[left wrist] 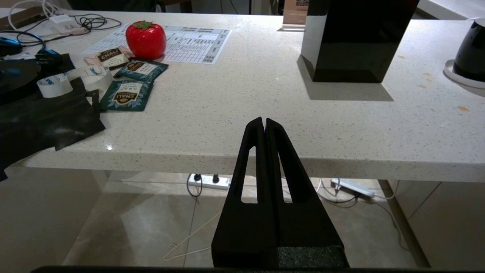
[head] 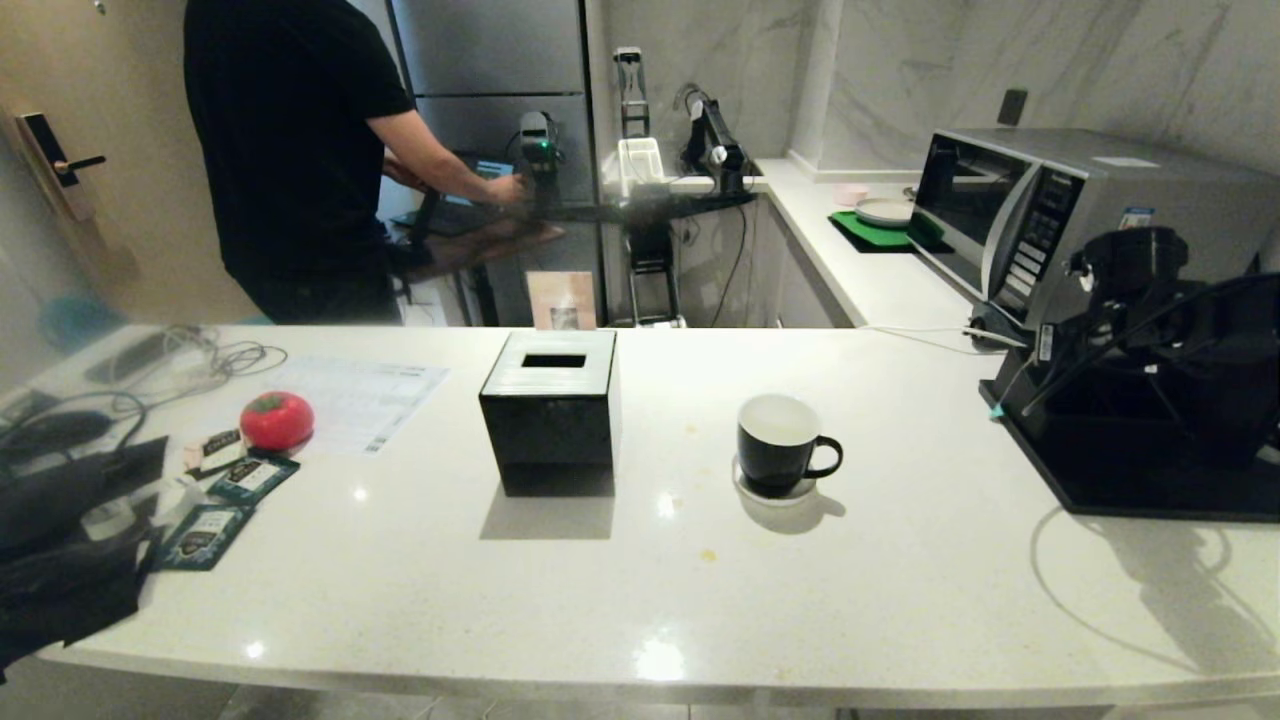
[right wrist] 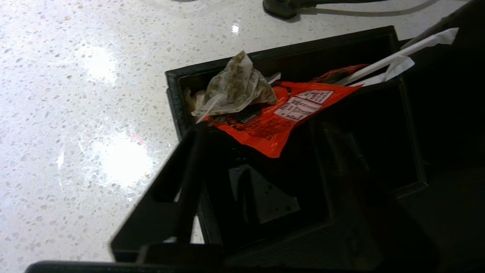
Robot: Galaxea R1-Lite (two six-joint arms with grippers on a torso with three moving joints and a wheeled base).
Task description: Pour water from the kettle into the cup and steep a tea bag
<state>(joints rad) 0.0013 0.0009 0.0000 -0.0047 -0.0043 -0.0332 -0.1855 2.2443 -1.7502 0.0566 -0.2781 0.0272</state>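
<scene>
Counter edge: the left gripper [left wrist: 265,125] hangs clenched, empty, just off the countertop [head: 620,590] front edge.
Open room: bare counter lies between the black box [head: 550,415] and the cup [head: 780,445].
Cup: upright on a white coaster [head: 775,492], handle pointing toward the black tray [head: 1140,480].
Right gripper [right wrist: 261,129]: released, fingers spread above the tray.
Tea bag [right wrist: 235,87]: crumpled in the tray's corner, on an orange wrapper [right wrist: 276,121].

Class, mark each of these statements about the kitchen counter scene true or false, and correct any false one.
1. The cup stands on a white saucer. True.
2. The left gripper is wide open. False: its fingers are pressed together.
3. The tea bag lies in the black tray on an orange wrapper. True.
4. The right gripper clamps the tea bag. False: its fingers stand apart, holding nothing.
</scene>
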